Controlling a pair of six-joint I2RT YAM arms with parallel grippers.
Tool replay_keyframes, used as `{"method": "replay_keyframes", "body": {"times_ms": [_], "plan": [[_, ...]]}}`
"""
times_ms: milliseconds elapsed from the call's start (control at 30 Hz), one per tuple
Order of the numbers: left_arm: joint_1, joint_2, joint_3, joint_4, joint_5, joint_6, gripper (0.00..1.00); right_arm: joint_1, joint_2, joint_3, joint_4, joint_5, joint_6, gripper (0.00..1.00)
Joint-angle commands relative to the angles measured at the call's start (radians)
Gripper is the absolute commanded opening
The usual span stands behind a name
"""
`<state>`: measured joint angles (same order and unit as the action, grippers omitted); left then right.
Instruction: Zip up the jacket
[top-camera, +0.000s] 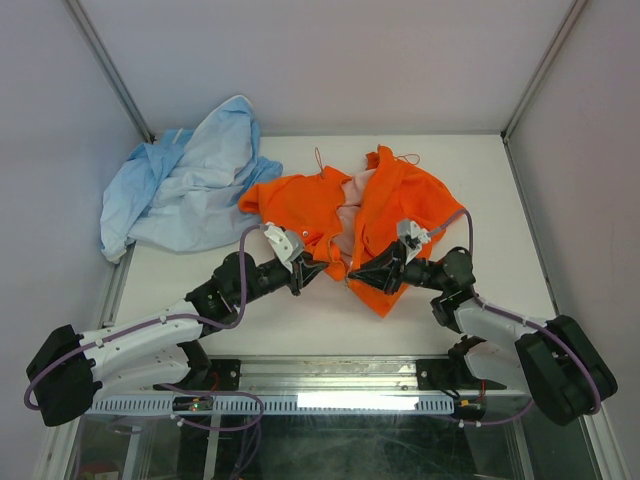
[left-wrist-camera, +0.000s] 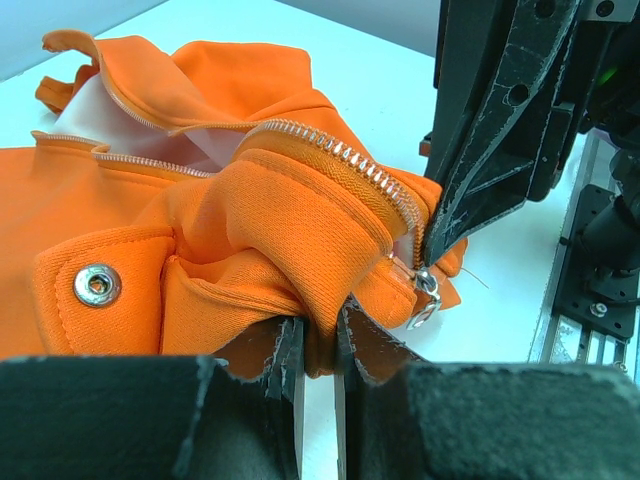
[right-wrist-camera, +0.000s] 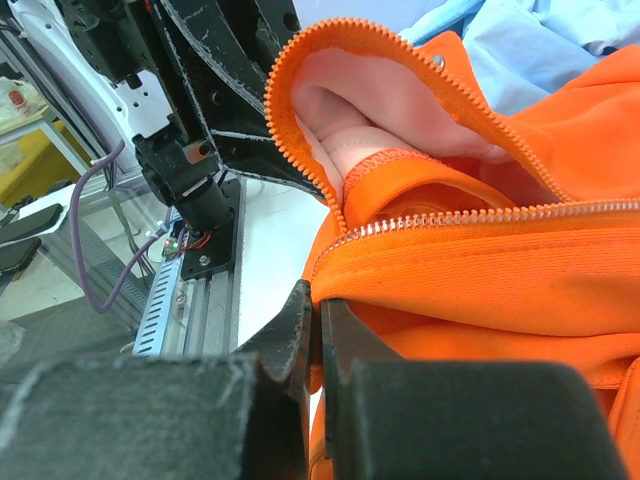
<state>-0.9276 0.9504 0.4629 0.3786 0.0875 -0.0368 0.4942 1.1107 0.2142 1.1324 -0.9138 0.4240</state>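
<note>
Nearest of all, on the near side of the jacket (top-camera: 385, 205), a metal rail (top-camera: 330, 400) runs along the edge of the white bench (top-camera: 500, 200), and both arms reach forward from it to the jacket's near hem. The left pincer (left-wrist-camera: 318, 350) is clenched on a thick fold of the orange fabric at that hem, the cloth bunched up between its two black fingers (left-wrist-camera: 285, 360). Just to the right of that fold, the right pincer (left-wrist-camera: 432, 255) is shut tight on the jacket's edge at the near end of the zipper (left-wrist-camera: 340, 160), its tips directly above the small metal slider (left-wrist-camera: 425, 290), which hangs free below them (the grip itself is a thin one, only a sliver of the edge). A silver snap button (left-wrist-camera: 97, 285) sits on a band of the jacket to the left of the held fold. Beyond the two pincers the jacket lies crumpled and open near the middle of the bench, the two zipper rows spread apart and the pale pink lining (right-wrist-camera: 390, 110) showing between them. Farther back, at the jacket's far left and touching its shoulder, a light blue garment (top-camera: 190, 190) lies heaped in the corner. Grey walls (top-camera: 330, 60) close in the bench behind the jacket.
</note>
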Motion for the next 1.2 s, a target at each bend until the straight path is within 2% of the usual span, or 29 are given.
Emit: {"method": "replay_keyframes", "body": {"times_ms": [0, 733, 1167], "plan": [[0.004, -0.019, 0.001, 0.104, 0.028, -0.003, 0.0, 0.003, -0.022, 0.02, 0.07, 0.03, 0.014, 0.0], [0.004, 0.0, 0.004, 0.083, 0.085, -0.007, 0.0, 0.003, -0.023, 0.027, 0.071, 0.085, 0.058, 0.0], [0.004, -0.016, -0.015, 0.017, 0.1, -0.089, 0.0, 0.003, 0.034, 0.056, 0.101, 0.064, 0.012, 0.0]]}}
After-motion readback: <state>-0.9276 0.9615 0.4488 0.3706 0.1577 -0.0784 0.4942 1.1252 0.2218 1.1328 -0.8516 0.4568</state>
